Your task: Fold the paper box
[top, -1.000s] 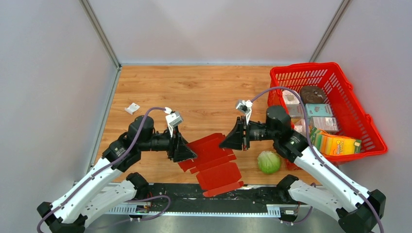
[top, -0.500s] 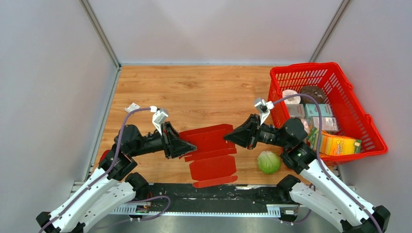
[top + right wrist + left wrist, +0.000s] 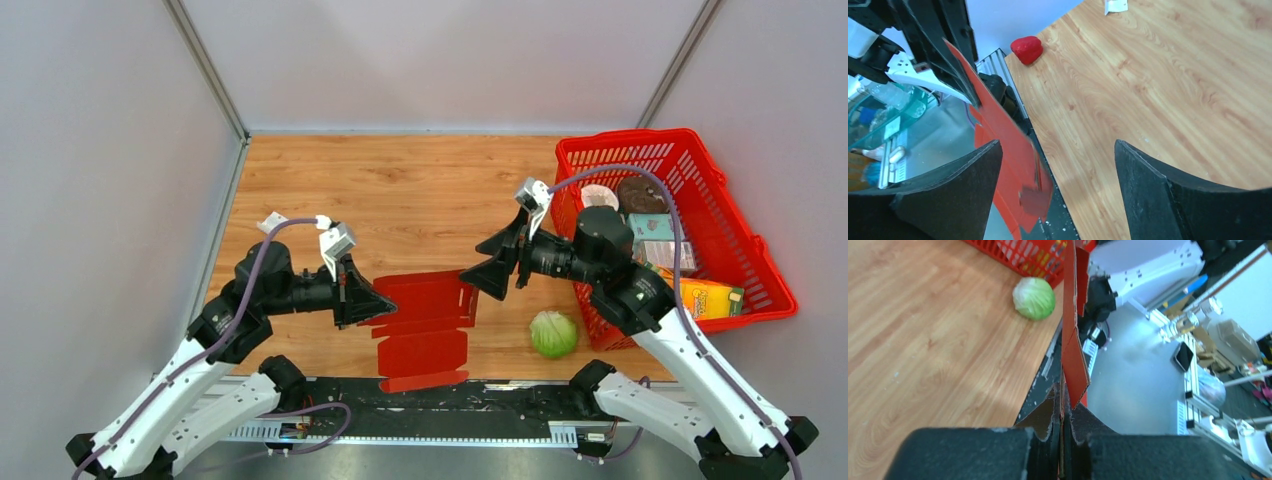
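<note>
The left claw (image 3: 1063, 412) has just closed tight on the edge of the paper box (image 3: 425, 318), holding it above the near side of the bench (image 3: 400, 190); the right claw (image 3: 482, 265), pinching the other edge a moment ago, has let go and stands wide open; probably it seeks a new hold for folding.

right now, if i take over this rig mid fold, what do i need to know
Left gripper: shut on the box, at its left edge.
Right gripper: open, just off the box's right edge, gripping nothing.
Box: a spread blank between the two arms, at the near edge of the table.
Done: one-sided grip only; no finished fold shows.
Left: probably close the right gripper on the right edge, then fold the panels and flaps.
</note>
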Robot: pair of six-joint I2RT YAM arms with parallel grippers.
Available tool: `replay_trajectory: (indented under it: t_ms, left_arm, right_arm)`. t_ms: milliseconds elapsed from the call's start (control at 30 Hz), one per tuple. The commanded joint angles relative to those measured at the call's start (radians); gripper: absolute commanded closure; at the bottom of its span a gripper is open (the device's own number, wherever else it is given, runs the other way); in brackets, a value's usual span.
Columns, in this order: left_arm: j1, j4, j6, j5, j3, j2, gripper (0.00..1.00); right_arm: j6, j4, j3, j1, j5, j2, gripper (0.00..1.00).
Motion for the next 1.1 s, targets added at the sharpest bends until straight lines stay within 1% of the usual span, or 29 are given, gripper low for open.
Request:
replay_trajectory:
  t_ms: [0, 67, 100, 133, 200, 300, 333, 400, 500, 600, 633, 700, 733, 767, 800, 833, 867, 900, 933, 967, 1033, 1067]
  left_arm:
    - [-0.004, -0.104, 0.102, 0.110, 0.049, 0.063, 0.98]
    - [-0.006, -0.125, 0.109, 0.105, 0.064, 0.079, 0.98]
    - [-0.004, -0.130, 0.115, 0.105, 0.069, 0.083, 0.98]
    - [-0.004, -0.133, 0.120, 0.107, 0.073, 0.091, 0.98]
    - [-0.006, -0.141, 0.137, 0.102, 0.092, 0.097, 0.98]
    - [-0.004, -0.136, 0.145, 0.105, 0.116, 0.132, 0.98]
    - [-0.004, -0.131, 0.143, 0.114, 0.125, 0.141, 0.98]
    - [-0.004, -0.116, 0.145, 0.134, 0.132, 0.157, 0.98]
    - [-0.004, -0.105, 0.154, 0.136, 0.147, 0.171, 0.98]
    - [-0.004, -0.134, 0.184, 0.122, 0.182, 0.194, 0.98]
    - [-0.004, -0.144, 0.197, 0.116, 0.207, 0.201, 0.99]
    - [-0.004, -0.183, 0.233, 0.082, 0.236, 0.229, 1.00]
    - [-0.001, -0.197, 0.246, 0.075, 0.266, 0.238, 1.00]
    - [0.000, -0.209, 0.270, 0.068, 0.283, 0.250, 1.00]
    - [0.009, -0.228, 0.278, 0.070, 0.296, 0.270, 1.00]
    - [0.041, -0.236, 0.283, 0.076, 0.315, 0.279, 1.00]
    - [0.068, -0.236, 0.278, 0.088, 0.322, 0.289, 0.97]
    - [0.095, -0.231, 0.270, 0.087, 0.328, 0.299, 0.89]
    - [0.162, -0.225, 0.257, 0.078, 0.337, 0.303, 0.68]
    - [0.201, -0.216, 0.205, 0.047, 0.339, 0.303, 0.57]
    - [0.287, -0.127, 0.134, 0.050, 0.320, 0.280, 0.43]
    - [0.345, -0.096, 0.066, -0.012, 0.319, 0.264, 0.36]
  right_arm:
    - [-0.154, -0.131, 0.171, 0.024, -0.013, 0.110, 0.15]
    - [-0.186, -0.163, 0.240, 0.043, -0.085, 0.166, 0.16]
    - [-0.205, -0.178, 0.262, 0.076, -0.140, 0.190, 0.17]
    - [-0.223, -0.207, 0.281, 0.096, -0.162, 0.239, 0.19]
    - [-0.249, -0.221, 0.316, 0.138, -0.219, 0.270, 0.22]
    - [-0.219, -0.162, 0.302, 0.144, -0.322, 0.305, 0.29]
    - [-0.207, -0.113, 0.295, 0.146, -0.319, 0.312, 0.33]
    - [-0.209, -0.106, 0.298, 0.144, -0.299, 0.331, 0.39]
    - [-0.220, -0.105, 0.307, 0.144, -0.335, 0.368, 0.44]
    - [-0.213, -0.070, 0.305, 0.144, -0.352, 0.390, 0.53]
    - [-0.211, -0.051, 0.305, 0.144, -0.360, 0.396, 0.58]
    - [-0.210, -0.027, 0.305, 0.133, -0.377, 0.417, 0.64]
    - [-0.193, 0.002, 0.308, 0.126, -0.376, 0.424, 0.75]
    - [-0.184, 0.016, 0.310, 0.106, -0.371, 0.431, 0.82]
    - [-0.170, 0.044, 0.314, 0.092, -0.356, 0.448, 1.00]
    - [-0.151, 0.067, 0.316, 0.078, -0.348, 0.456, 1.00]
    - [-0.107, 0.097, 0.307, 0.042, -0.352, 0.463, 1.00]
    - [-0.086, 0.152, 0.307, 0.023, -0.378, 0.486, 1.00]
    - [-0.066, 0.168, 0.313, 0.005, -0.385, 0.500, 1.00]
    - [-0.040, 0.174, 0.340, -0.027, -0.380, 0.517, 1.00]
    - [-0.032, 0.155, 0.386, -0.054, -0.339, 0.578, 1.00]
    - [-0.035, 0.142, 0.408, -0.074, -0.313, 0.604, 1.00]
